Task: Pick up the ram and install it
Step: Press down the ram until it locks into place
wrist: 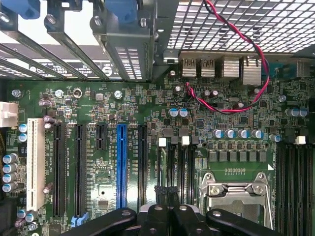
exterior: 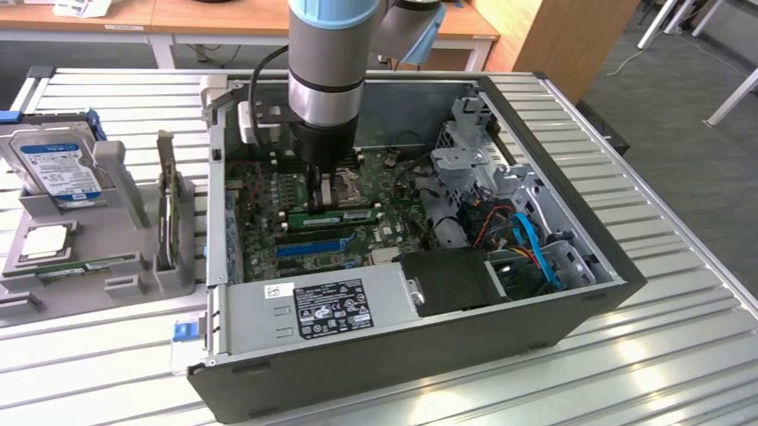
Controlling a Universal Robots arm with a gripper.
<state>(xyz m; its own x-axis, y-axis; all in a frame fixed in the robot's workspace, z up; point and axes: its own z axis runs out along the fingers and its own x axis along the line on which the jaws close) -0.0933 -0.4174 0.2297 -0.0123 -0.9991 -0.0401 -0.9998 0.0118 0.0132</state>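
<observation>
Jaws [wrist: 170,216] closed, empty, above motherboard [wrist: 147,147]; ram [exterior: 335,217] seated in slot just beside them.

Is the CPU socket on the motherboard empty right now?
Yes: in the wrist view the CPU socket on the motherboard shows bare contacts inside its metal frame, with no chip or cooler on it.

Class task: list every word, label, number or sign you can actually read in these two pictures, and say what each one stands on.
No text reads clearly enough to quote.
Power supply label: print too small.
Hard drive label: blue and white, print blurred.
White sticker on the power supply: unreadable.
Motherboard slot lettering: too small.
</observation>
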